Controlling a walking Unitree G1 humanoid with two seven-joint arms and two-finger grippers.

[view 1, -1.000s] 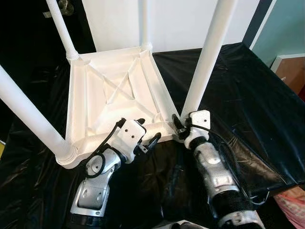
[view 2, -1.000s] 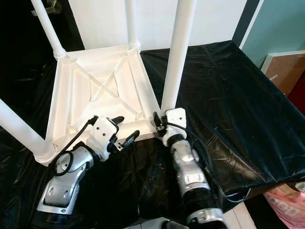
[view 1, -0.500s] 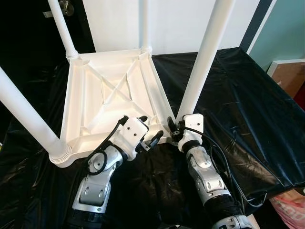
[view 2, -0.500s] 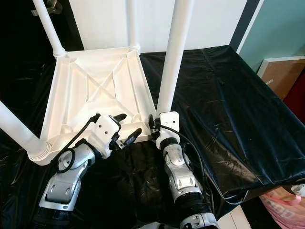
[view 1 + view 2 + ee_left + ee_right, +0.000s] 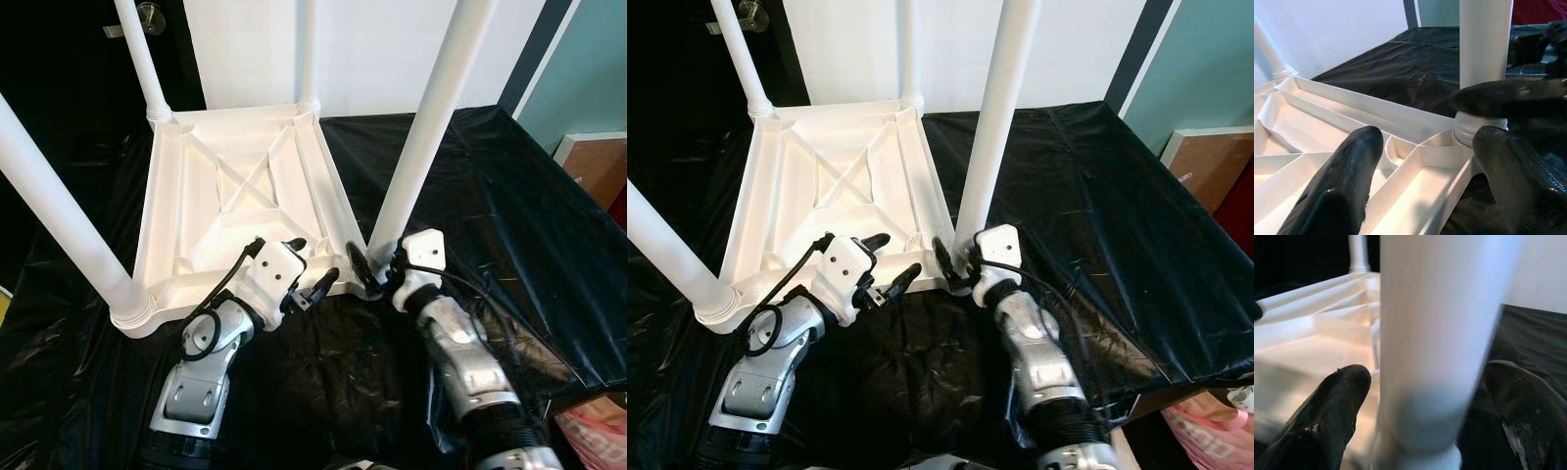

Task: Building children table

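Observation:
The white children's table (image 5: 235, 186) lies upside down on a black sheet, its four legs pointing up. My left gripper (image 5: 313, 259) is open at the table's near rim, one finger over the ribbed underside and one outside the rim (image 5: 1425, 147). My right gripper (image 5: 377, 262) is at the base of the near right leg (image 5: 421, 147). In the right wrist view that leg (image 5: 1440, 333) stands between the two black fingers (image 5: 1334, 406), with a gap showing on one side. The near left leg (image 5: 59, 206) rises at the left.
Black plastic sheet (image 5: 509, 196) covers the work surface and drops off at the right edge. A brown box (image 5: 593, 162) and a pink item (image 5: 598, 431) lie beyond that edge. A white wall and a dark door with a knob (image 5: 149, 12) stand behind the table.
The view has shifted a little. My right forearm has swung out to the right while its fingers stay at the base of the near right leg. The left gripper stays at the near rim.

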